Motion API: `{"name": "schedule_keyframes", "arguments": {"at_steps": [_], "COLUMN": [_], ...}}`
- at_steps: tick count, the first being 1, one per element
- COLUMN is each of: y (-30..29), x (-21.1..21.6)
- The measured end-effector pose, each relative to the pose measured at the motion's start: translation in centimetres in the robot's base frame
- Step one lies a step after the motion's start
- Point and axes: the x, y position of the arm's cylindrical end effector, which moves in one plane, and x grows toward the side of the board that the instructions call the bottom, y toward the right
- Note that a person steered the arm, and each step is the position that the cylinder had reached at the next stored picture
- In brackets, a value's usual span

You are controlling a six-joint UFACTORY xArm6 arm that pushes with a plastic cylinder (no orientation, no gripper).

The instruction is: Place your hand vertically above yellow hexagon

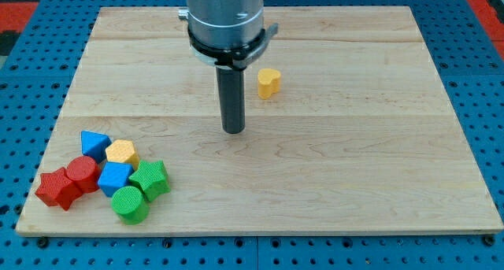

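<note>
My tip (234,131) sits on the tabletop (354,168) about mid-board, a bit left of centre. Tool is a plain dark rod under a grey cylindrical mount, upright; no jaws to part or close, so nothing clamped, tip touches no block.

Yellow hexagon (122,153) is in the near-left cluster, well apart from my tip, down and to the left of it. It's on the far side of that cluster.

Cluster neighbours, packed tight:
- blue triangle-ish block (94,144) just left of the hexagon, touching or nearly so.
- blue cube (115,178) just nearer than the hexagon, against it.
- red cylinder (82,173) left of the blue cube, near side of the blue triangle-ish block.
- red star (57,187) furthest left, against the red cylinder.
- green star (150,179) right of the blue cube, near-right of the hexagon.
- green cylinder (130,204) nearest the front edge, touching the green star and the blue cube.

Hexagon's far-right side faces bare wood toward my tip; the other sides are hemmed by blocks.

Separate piece: yellow heart (269,82) alone, far side, just right of the rod shaft, not touching.

Surround: blue pegboard (24,81) around the tabletop, red patches at the far corners.
</note>
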Motion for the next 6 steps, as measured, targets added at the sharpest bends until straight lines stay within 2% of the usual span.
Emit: {"name": "schedule_keyframes", "arguments": {"at_steps": [1,3,4,5,6], "y": [-0.2,-11.4,-11.6,-16.6,-24.8], "x": [0.0,-0.5,-0.5,-0.8,-1.2]}}
